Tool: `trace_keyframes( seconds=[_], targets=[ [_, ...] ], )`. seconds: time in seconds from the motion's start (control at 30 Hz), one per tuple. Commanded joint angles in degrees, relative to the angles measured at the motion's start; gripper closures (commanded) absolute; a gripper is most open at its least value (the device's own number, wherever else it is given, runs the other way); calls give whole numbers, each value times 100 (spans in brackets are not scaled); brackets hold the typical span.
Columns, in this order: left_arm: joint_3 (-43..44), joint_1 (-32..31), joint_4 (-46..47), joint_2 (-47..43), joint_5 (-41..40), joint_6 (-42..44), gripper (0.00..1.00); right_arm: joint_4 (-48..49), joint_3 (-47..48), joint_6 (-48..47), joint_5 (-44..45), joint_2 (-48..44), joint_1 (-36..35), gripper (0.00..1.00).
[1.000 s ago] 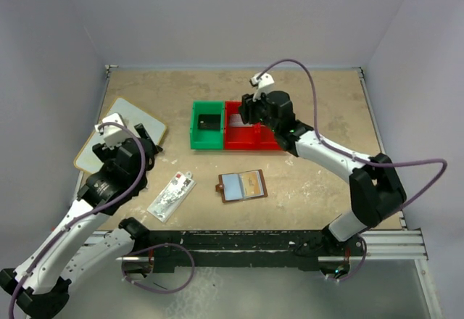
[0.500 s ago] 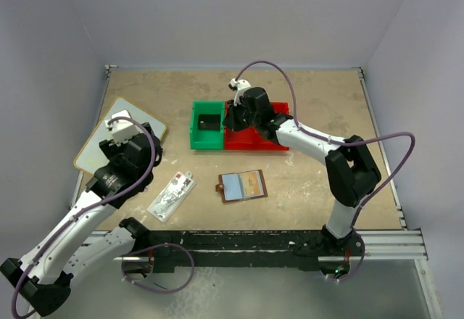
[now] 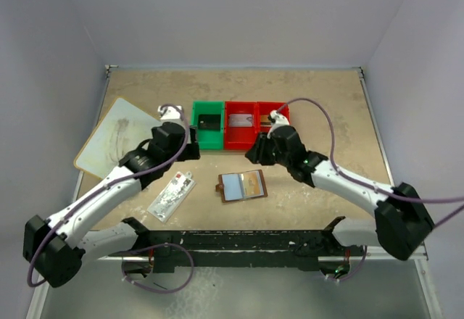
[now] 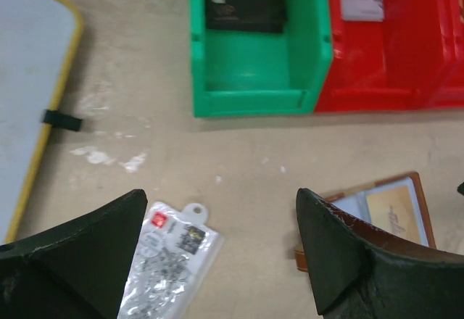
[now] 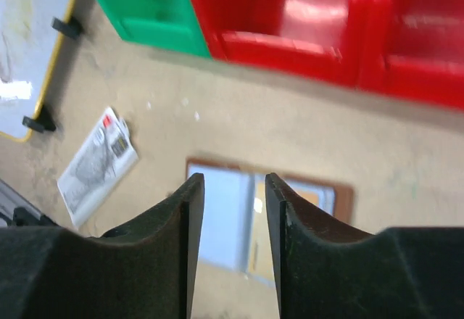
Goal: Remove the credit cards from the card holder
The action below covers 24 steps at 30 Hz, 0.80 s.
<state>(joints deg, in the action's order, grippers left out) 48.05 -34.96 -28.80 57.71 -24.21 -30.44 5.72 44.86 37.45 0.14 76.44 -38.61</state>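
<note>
Right: I've drawn the right end effector [image 3: 256,155] off the red bins [image 3: 239,143], now near the card holder [image 3: 243,186] | Left: swung the left end effector [image 3: 181,139] across beside the green bin [image 3: 208,143]

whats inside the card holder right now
The card holder lies open on the table. One clear pocket shows a tan card; the other looks pale blue, with no card plainly visible. Any cards tucked behind these are covered, so that cannot be told.
</note>
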Motion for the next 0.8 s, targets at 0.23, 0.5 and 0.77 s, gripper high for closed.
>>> trace_keyframes(
  seconds=[0.23, 0.5, 0.77],
  targets=[
    [801, -1350, 854, 2425, 1162, 503, 22, -401, -2073, 1827, -671, -2058, 27, 40],
    [1189, -1564, 827, 3409, 1314, 840, 23, 468, -2992, 2581, -1140, -2134, 51, 37],
    [1258, -1869, 905, 3955, 1406, 832, 27, 744, -3004, 2678, -1221, -1582, 66, 36]
  ],
)
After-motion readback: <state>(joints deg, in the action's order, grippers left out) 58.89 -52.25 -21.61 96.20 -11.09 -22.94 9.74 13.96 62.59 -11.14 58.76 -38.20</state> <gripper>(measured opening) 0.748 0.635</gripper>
